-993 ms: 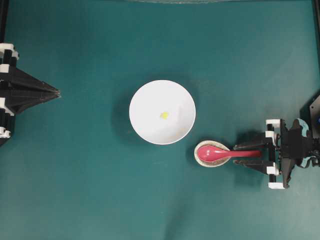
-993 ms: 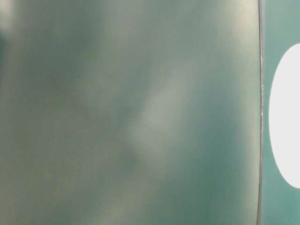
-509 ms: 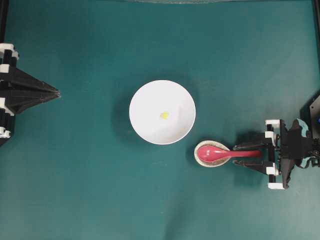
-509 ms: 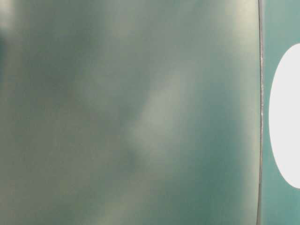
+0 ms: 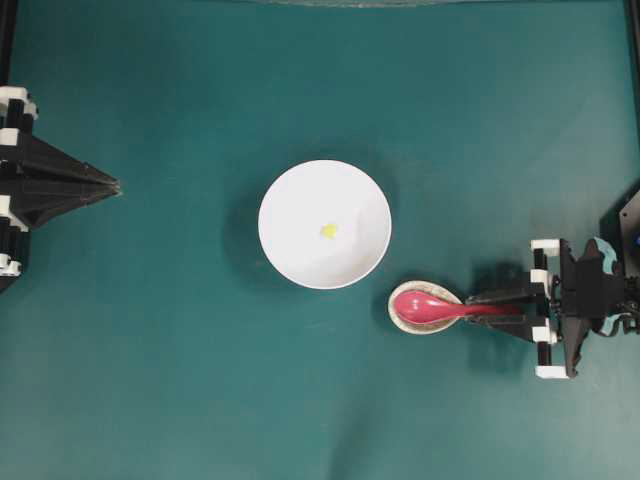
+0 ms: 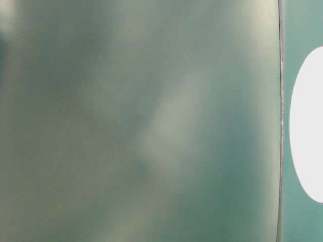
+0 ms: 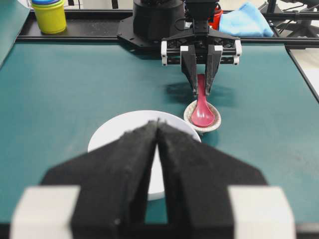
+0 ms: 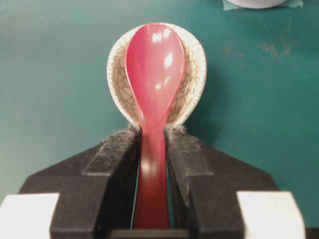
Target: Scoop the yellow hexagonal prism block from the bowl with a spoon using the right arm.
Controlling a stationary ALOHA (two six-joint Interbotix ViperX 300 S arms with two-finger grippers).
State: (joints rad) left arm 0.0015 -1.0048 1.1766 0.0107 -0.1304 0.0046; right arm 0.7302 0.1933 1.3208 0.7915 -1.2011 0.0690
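A: Block first, where is it?

B: Yellow hexagonal prism block (image 5: 328, 230) lies loose near the middle of the white bowl (image 5: 290, 255), which stands on the teal tabletop (image 5: 180, 380) at the centre of the overhead view. Nothing touches it.

A: And the spoon?

B: Pink-red spoon (image 5: 432, 306) sits just off the bowl's rim at about 4 o'clock, apart from it. Its scoop rests in a small crackle-glazed beige spoon rest (image 8: 194, 74), and the handle runs toward 3 o'clock.

A: Right side?

B: Right gripper (image 8: 153, 137) has its two fingers (image 8: 115, 154) pressed against either side of the handle, just behind the rest. In the right wrist view no gap shows between pads and handle, so it is grasping the spoon. The scoop lies in the rest, not lifted.

A: Left side?

B: Left gripper (image 7: 157, 125) is parked at 9 o'clock on the overhead view, well apart from the bowl, fingers clenched together with nothing between them.

A: Anything else around?

B: Past the far edge in the left wrist view there is a yellow cup (image 7: 49, 15) and a blue cloth (image 7: 244, 22). The table-level view is mostly blur, with only a sliver of white at its right edge.
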